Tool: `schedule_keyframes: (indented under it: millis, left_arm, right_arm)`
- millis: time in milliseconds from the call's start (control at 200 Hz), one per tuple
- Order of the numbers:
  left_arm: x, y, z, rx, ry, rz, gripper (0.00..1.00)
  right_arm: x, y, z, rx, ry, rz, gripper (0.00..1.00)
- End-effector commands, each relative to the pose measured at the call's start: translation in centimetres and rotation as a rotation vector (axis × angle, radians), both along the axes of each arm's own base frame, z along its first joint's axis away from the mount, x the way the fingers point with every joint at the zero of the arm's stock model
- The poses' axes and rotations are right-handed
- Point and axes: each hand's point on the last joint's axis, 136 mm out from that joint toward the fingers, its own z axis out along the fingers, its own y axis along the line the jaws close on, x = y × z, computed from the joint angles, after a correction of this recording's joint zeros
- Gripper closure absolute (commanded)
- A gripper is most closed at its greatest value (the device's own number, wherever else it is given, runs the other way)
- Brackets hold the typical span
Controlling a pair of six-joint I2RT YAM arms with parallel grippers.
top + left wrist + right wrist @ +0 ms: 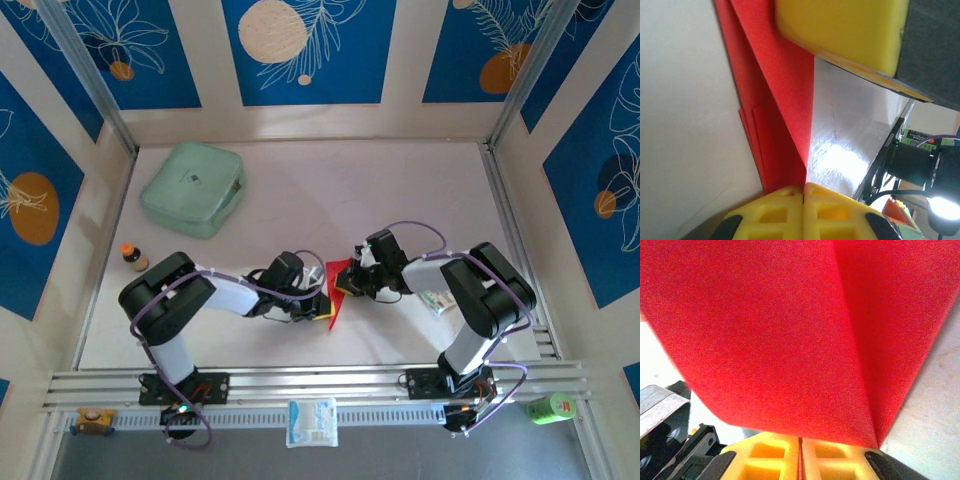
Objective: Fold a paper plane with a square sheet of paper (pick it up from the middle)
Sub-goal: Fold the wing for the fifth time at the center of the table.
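Observation:
The square sheet of paper (pixel 339 282) is bright red and folded along creases into a narrow pointed shape, its tip toward the near edge. It hangs between my two grippers at the middle of the table. My left gripper (pixel 322 308) is shut on its lower part. In the left wrist view the paper (pixel 782 105) runs down into the closed yellow fingertips of my left gripper (pixel 803 190). My right gripper (pixel 357 282) is slightly open around the upper part. In the right wrist view the paper (pixel 790 330) rises from my right gripper (pixel 800 444), with a thin red edge between the pads.
A mint-green case (pixel 193 188) lies at the back left. A small brown bottle (pixel 132 257) with an orange cap stands by the left arm. One small packet (pixel 435 300) lies beside the right arm, and a white packet (pixel 312 420) rests on the front rails.

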Motion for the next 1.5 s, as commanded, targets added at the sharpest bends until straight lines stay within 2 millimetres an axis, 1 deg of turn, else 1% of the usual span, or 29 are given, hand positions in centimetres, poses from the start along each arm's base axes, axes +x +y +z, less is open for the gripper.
schedule_keyframes:
  millis: [0, 105, 195, 375, 565, 640, 745, 830, 930, 945, 1005, 1080, 1175, 1210, 1270, 1320, 1450, 1495]
  left_arm:
    - [0.1, -0.1, 0.6, -0.018, 0.002, -0.001, 0.97]
    - [-0.5, 0.0, 0.4, -0.018, 0.024, -0.02, 1.0]
    - [-1.1, 0.3, 0.0, 0.0, 0.041, -0.033, 1.0]
    - [-2.8, 0.7, -1.4, 0.046, 0.097, -0.085, 1.0]
    - [-3.9, 0.5, -2.1, 0.053, 0.133, -0.12, 0.96]
    - [-4.2, 0.6, -2.5, 0.068, 0.137, -0.129, 0.96]
    - [-4.4, 1.7, -3.1, 0.133, 0.13, -0.123, 0.93]
    - [-4.7, 2.0, -3.3, 0.149, 0.137, -0.128, 0.91]
    - [-5.0, 2.2, -3.3, 0.15, 0.138, -0.128, 0.83]
    - [-5.0, 2.2, -3.2, 0.149, 0.138, -0.128, 0.83]
    - [-5.2, 2.1, -3.0, 0.136, 0.133, -0.136, 0.93]
    - [-5.4, 2.0, -3.0, 0.127, 0.137, -0.144, 1.0]
    - [-5.7, 1.8, -3.0, 0.117, 0.149, -0.156, 1.0]
    - [-5.8, 2.0, -3.2, 0.126, 0.152, -0.154, 0.96]
    - [-5.9, 2.2, -3.4, 0.14, 0.153, -0.151, 0.93]
    - [-6.0, 2.5, -3.5, 0.152, 0.154, -0.149, 0.88]
    - [-6.3, 2.8, -3.6, 0.155, 0.157, -0.15, 0.88]
    - [-6.4, 2.7, -3.4, 0.146, 0.156, -0.154, 0.91]
  right_arm:
    - [-1.8, -1.9, -2.9, -0.122, 0.097, -0.031, 0.89]
    - [-1.9, -2.0, -3.0, -0.127, 0.102, -0.033, 0.89]
    - [-2.0, -2.1, -3.1, -0.133, 0.106, -0.034, 0.9]
    - [-2.1, -2.2, -3.4, -0.141, 0.114, -0.035, 0.9]
    - [-2.2, -2.2, -3.7, -0.155, 0.125, -0.031, 0.91]
    - [-2.2, -2.3, -3.8, -0.162, 0.129, -0.035, 0.91]
    - [-2.3, -2.4, -3.8, -0.17, 0.132, -0.036, 0.91]
    - [-2.2, -2.4, -3.8, -0.172, 0.129, -0.036, 0.91]
    - [-2.2, -2.4, -3.8, -0.174, 0.13, -0.037, 0.91]
    - [-2.2, -2.4, -3.8, -0.173, 0.129, -0.036, 0.91]
    - [-2.2, -2.4, -3.8, -0.175, 0.129, -0.037, 0.91]
    - [-2.2, -2.4, -3.9, -0.177, 0.131, -0.035, 0.91]
    - [-2.3, -2.5, -3.9, -0.182, 0.134, -0.035, 0.91]
    - [-2.3, -2.5, -3.9, -0.184, 0.134, -0.035, 0.91]
    - [-2.3, -2.5, -3.9, -0.184, 0.134, -0.036, 0.91]
    - [-2.3, -2.5, -3.9, -0.184, 0.136, -0.034, 0.91]
    - [-2.3, -2.5, -4.0, -0.189, 0.136, -0.035, 0.91]
    - [-2.3, -2.5, -4.0, -0.188, 0.136, -0.035, 0.92]
